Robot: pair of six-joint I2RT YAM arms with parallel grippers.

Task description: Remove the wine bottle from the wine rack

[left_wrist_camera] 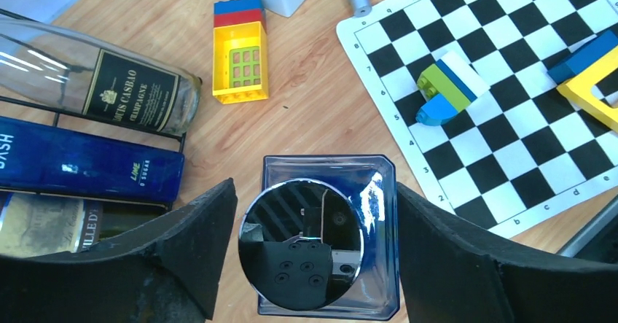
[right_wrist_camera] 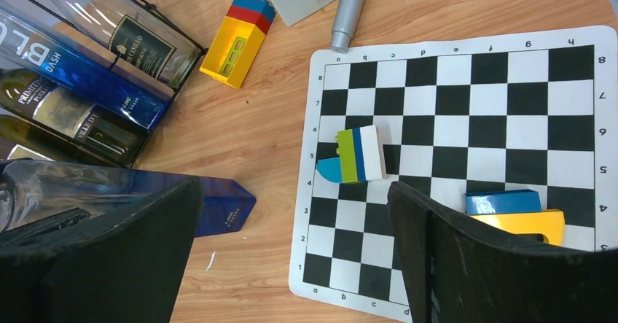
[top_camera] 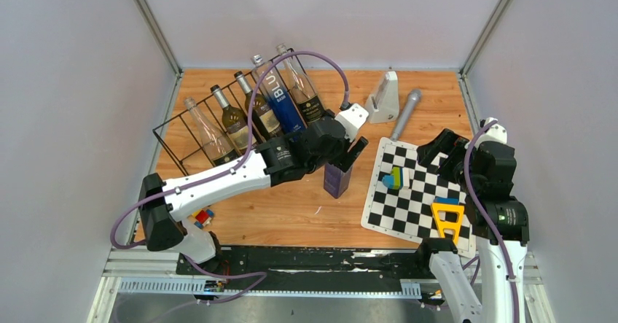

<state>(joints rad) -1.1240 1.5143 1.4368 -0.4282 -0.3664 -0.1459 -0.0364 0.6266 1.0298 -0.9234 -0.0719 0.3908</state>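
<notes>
The left hand (left_wrist_camera: 315,183) slants down over the wine bottle (top_camera: 337,181), its two black fingers (left_wrist_camera: 197,250) astride the mirrored round cap. The hand is open: bare wood shows between the left finger and the bottle's square shoulder, while the right finger lines up with the bottle's other edge, and neither touches the cap. The dark blue, square-bodied bottle stands upright on the bench near its middle, off the wine rack (top_camera: 165,149) and just beside the rack's nearer end.

The rack runs diagonally across the far-left corner of the bench, from the left edge toward the far edge. Five bottles lie in it, necks pointing to the far edge, among them a champagne bottle (left_wrist_camera: 109,82) and a blue bottle (left_wrist_camera: 87,164) next to it. A yellow block (left_wrist_camera: 240,64) topped with red and blue lies on the wood just past the rack's end.

A chessboard mat (top_camera: 415,192) lies toward the right edge, carrying a green, white and blue block (right_wrist_camera: 353,155) and a yellow arch (top_camera: 447,219). The right hand (top_camera: 446,155) hangs over the mat's far-right part, fingers spread wide, holding nothing.
</notes>
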